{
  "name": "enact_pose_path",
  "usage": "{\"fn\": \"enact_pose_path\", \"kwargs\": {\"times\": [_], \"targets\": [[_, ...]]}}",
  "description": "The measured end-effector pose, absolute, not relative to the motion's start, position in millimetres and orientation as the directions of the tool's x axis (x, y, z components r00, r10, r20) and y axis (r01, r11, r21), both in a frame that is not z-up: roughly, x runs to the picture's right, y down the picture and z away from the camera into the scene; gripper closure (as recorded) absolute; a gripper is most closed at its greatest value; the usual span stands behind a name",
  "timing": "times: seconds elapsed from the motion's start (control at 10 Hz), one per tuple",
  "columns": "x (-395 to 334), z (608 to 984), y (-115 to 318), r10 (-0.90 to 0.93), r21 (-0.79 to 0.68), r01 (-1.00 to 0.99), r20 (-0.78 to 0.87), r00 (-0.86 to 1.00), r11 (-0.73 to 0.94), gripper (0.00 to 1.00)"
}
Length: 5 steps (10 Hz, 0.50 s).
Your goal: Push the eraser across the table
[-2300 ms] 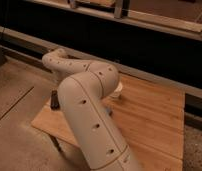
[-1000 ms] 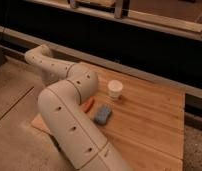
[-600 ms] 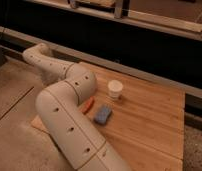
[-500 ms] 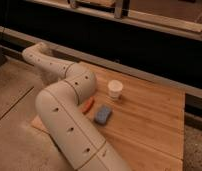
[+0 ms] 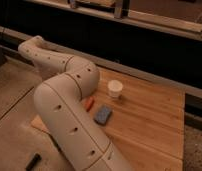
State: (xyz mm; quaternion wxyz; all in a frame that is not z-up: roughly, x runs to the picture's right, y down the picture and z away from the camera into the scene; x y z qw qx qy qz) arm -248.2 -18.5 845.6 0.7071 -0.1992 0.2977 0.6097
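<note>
My arm (image 5: 69, 107) rises from bottom centre, elbow bent over desk (image 5: 149, 117) left edge, forearm reaching upper left. Hand hidden past arm's end, grip can't tell. Eraser (image 5: 33, 161) on floor, lower left, off desk.

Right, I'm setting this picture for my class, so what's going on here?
A robot arm bends across the left end of the wooden table. Its gripper is not in view, hidden somewhere past the arm's far segment. A white cup, an orange-red marker and a blue-grey pad sit on the table. A small black bar, possibly the eraser, lies on the floor.
</note>
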Motion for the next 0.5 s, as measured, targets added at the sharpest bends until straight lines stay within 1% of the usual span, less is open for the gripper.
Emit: {"fn": "enact_pose_path", "kwargs": {"times": [0.4,0.5], "targets": [[-206,795,-7,0.807,0.104,-0.991,-0.590,0.003,0.080,0.35],[-204,790,-4,0.813,0.102,-0.992,-0.582,0.001,0.074,0.35]]}}
